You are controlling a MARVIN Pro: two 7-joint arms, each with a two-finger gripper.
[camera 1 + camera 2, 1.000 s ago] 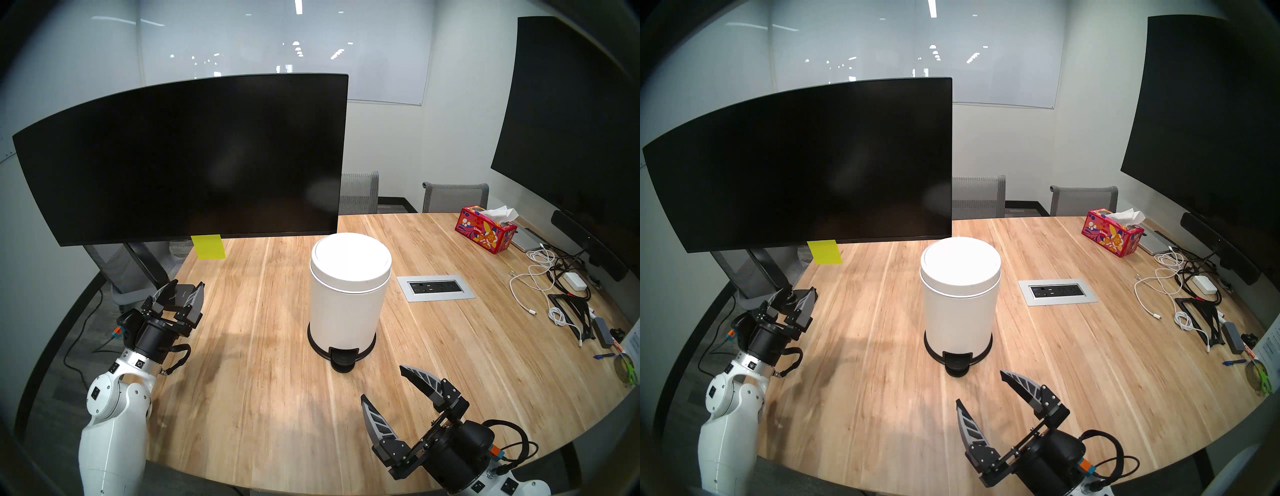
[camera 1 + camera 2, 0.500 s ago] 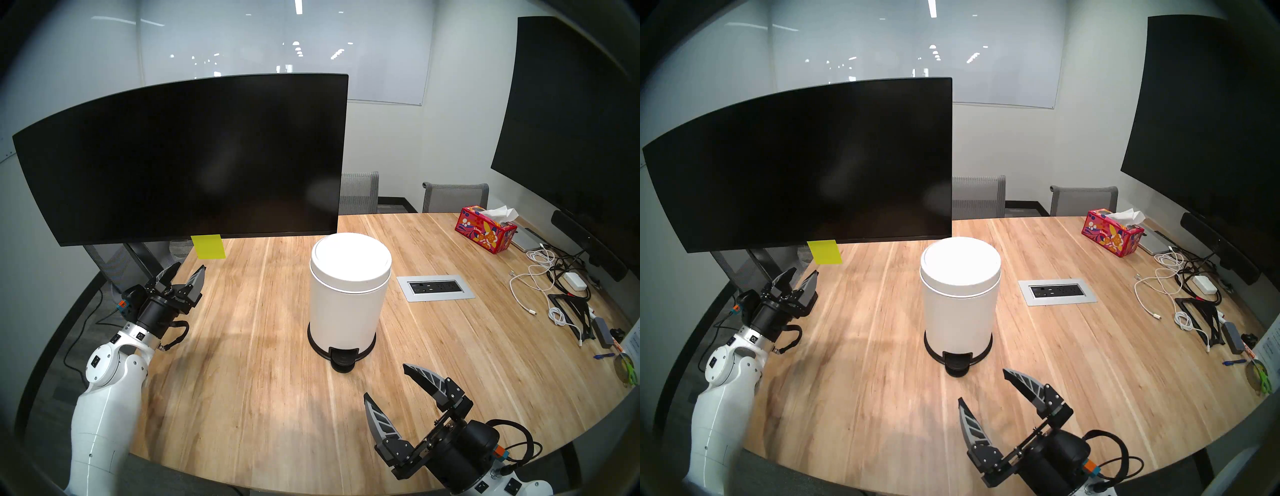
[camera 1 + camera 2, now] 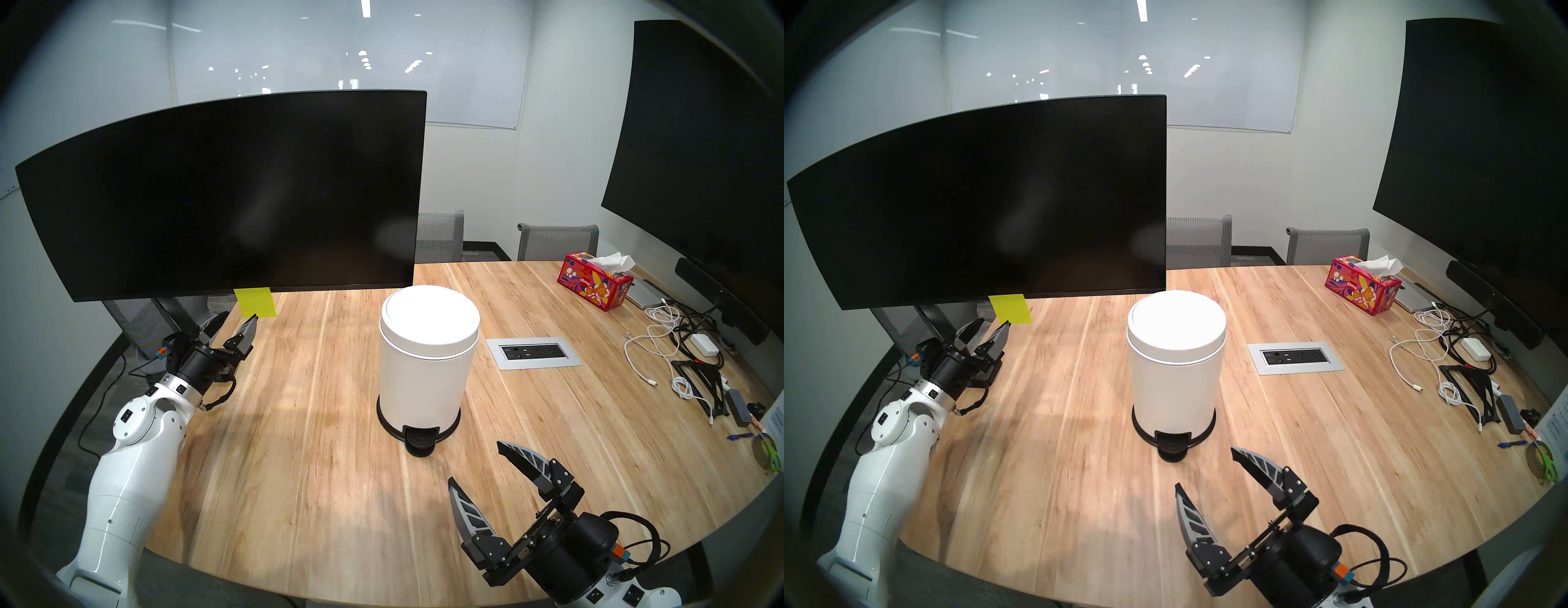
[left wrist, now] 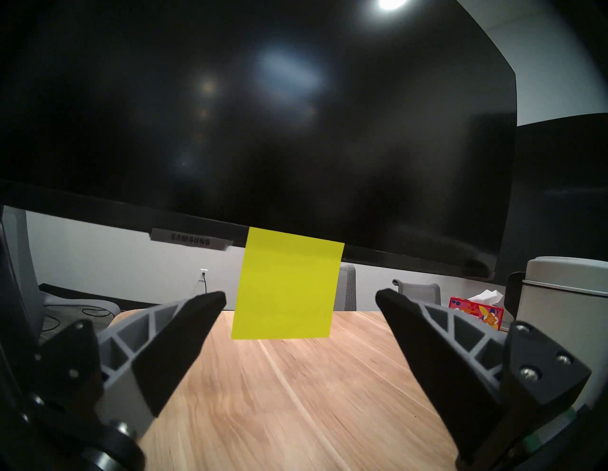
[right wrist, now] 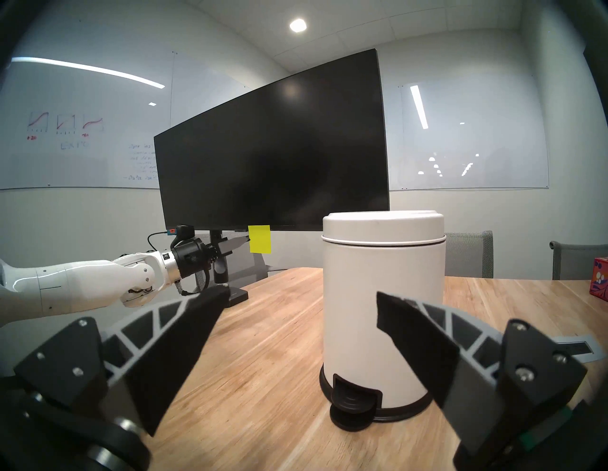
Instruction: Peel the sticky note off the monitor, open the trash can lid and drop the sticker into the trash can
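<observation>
Your left end effector (image 3: 239,319) was spread wide and held nothing, its fingertips just short of the sticky note (image 3: 256,302). That yellow-green note hung from the bottom edge of the monitor (image 3: 237,191), above the worktop (image 3: 297,424). Further right, the trash can (image 3: 424,382) stood upright mid-worktop, its trash can lid (image 3: 429,316) shut and its pedal facing you. Your right end effector (image 3: 477,460) hovered near that pedal, clear of it, fingers wide apart and empty. A tissue box (image 3: 596,286) sat far right.
</observation>
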